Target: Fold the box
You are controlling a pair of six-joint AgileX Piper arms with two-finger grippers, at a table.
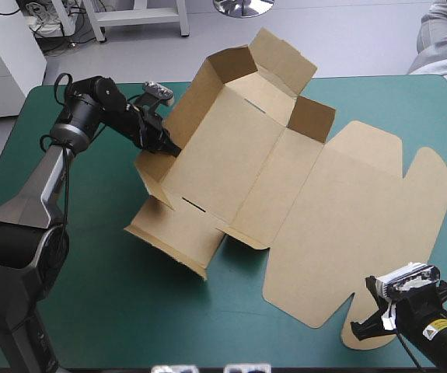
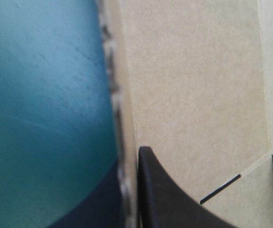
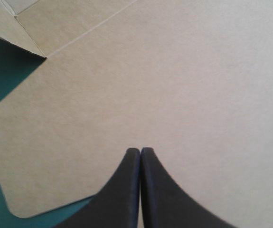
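Right now the box (image 1: 231,155) sits mid-table on the teal-green cover (image 1: 75,311), partly formed. The left wall (image 1: 190,116) and far end wall (image 1: 231,66) are raised, and the lid (image 1: 363,217) lies flat to the right. The left gripper (image 1: 169,146) pinches the left wall's edge, with the board between its black fingers (image 2: 174,199), one inside and one outside. The right gripper (image 1: 361,328) is at the lid's near corner, its fingers pressed together in one point with nothing between them. Whether the tips touch the board cannot be told.

The step in hand is likely standing the left wall up square and tucking it. To do it well, the left arm should swing the wall about its crease, not drag the sheet, and keep the pinch light so the board does not buckle. The right gripper pressing down on the lid would anchor the sheet against sliding. The slot (image 1: 193,204) by the crease needs the tab to meet it straight. The near end flap (image 1: 169,241) is not up yet, so plenty is left.

The long axis runs from the raised left wall across the base to the lid's outer edge. That is roughly left to right, skewed toward the table's near-right corner. The open side faces up and the lid points right.
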